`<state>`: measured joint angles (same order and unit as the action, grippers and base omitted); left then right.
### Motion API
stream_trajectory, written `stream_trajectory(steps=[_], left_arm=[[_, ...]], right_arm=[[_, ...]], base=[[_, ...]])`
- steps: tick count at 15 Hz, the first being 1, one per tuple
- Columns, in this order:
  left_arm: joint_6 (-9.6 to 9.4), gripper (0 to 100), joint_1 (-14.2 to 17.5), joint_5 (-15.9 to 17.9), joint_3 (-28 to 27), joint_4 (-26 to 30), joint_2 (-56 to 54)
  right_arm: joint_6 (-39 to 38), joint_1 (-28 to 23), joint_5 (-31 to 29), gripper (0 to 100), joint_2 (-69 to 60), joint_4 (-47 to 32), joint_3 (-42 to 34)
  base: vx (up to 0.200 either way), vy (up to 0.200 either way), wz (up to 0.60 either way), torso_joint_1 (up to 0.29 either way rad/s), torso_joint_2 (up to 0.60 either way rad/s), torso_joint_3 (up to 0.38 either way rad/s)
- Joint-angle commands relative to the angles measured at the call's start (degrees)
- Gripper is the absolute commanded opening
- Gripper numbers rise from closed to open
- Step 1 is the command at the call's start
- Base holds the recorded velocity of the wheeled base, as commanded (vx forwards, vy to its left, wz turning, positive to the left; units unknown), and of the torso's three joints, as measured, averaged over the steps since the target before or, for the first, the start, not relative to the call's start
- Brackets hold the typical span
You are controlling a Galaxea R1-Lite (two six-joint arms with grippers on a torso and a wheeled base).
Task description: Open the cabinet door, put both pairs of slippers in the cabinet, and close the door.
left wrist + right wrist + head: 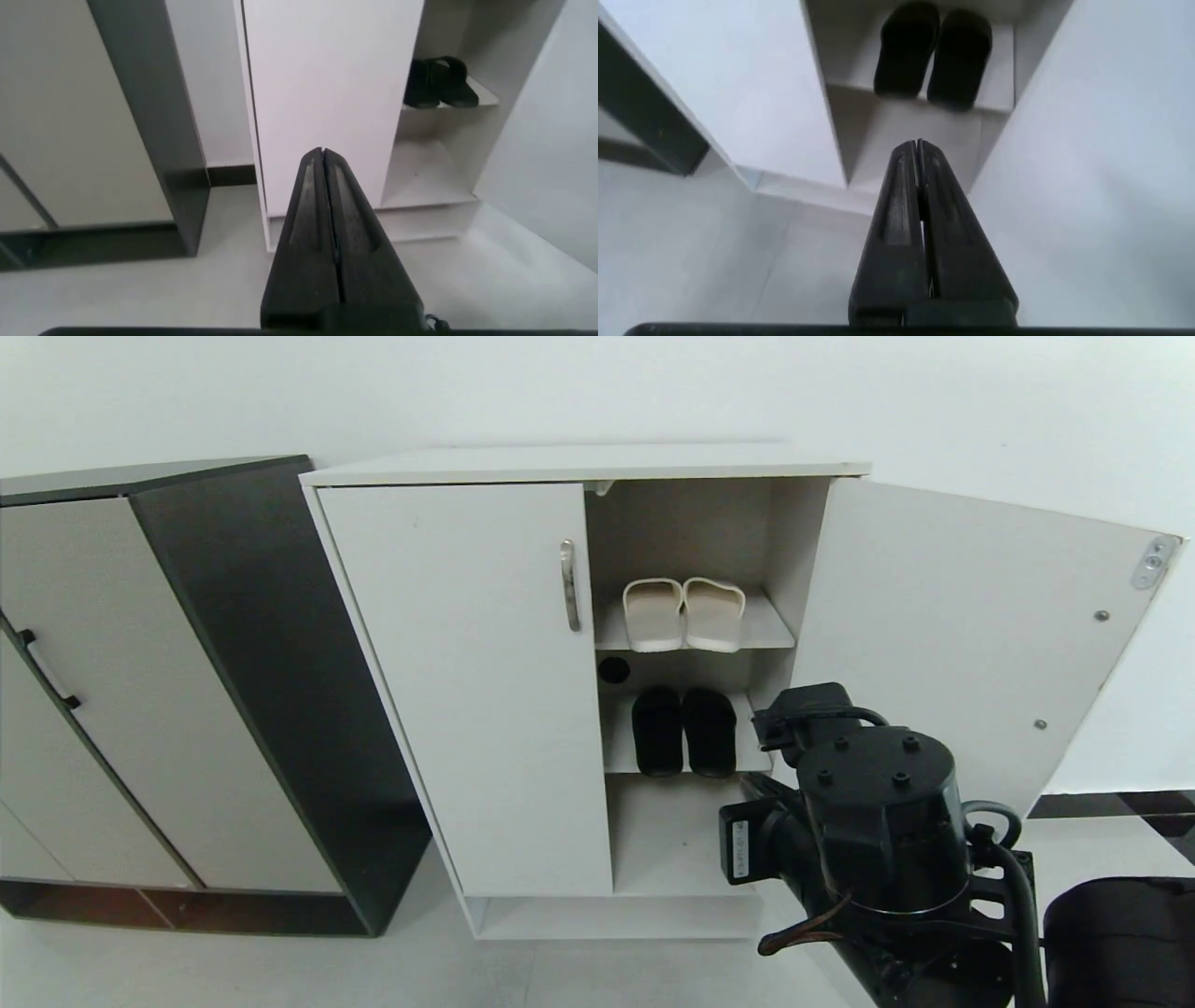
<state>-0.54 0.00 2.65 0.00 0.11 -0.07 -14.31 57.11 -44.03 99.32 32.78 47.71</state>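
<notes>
The white cabinet (579,462) stands with its right door (962,635) swung open and its left door (467,691) closed. A cream pair of slippers (683,612) lies on the upper shelf. A black pair of slippers (683,730) lies on the shelf below, also seen as black slippers (936,51) and black slippers (437,80). My right arm sits low in front of the open door; its right gripper (919,147) is shut and holds nothing, pointing at the space under the black pair. My left gripper (321,152) is shut and holds nothing, facing the closed left door.
A dark cabinet (187,691) with grey doors stands to the left, beside the white one. The bottom compartment (667,835) of the white cabinet holds nothing. Pale floor (280,971) lies in front.
</notes>
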Motion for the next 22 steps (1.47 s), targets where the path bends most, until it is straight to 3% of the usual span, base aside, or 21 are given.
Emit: stream_trajectory(steps=[1, 3, 22], left_arm=[[0.01, 0, 0.0, -0.01, 0.0, -0.02, 0.07], [0.01, 0, 0.0, -0.01, 0.0, -0.02, 0.07], [0.01, 0, 0.0, -0.01, 0.0, -0.02, 0.07]], right_arm=[[-0.01, 0.02, 0.0, 0, 0.0, 0.0, -0.25], [-0.01, -0.16, 0.0, 0, 0.0, 0.0, -0.52], [1.04, -0.95, 0.17, 0, 0.44, 1.15, -2.27]], base=[[-0.2, 0.0, 0.0, 0.002, 0.0, 0.002], [-0.2, 0.0, 0.0, 0.002, 0.01, 0.0], [0.0, 0.0, 0.0, 0.0, 0.0, 0.0]])
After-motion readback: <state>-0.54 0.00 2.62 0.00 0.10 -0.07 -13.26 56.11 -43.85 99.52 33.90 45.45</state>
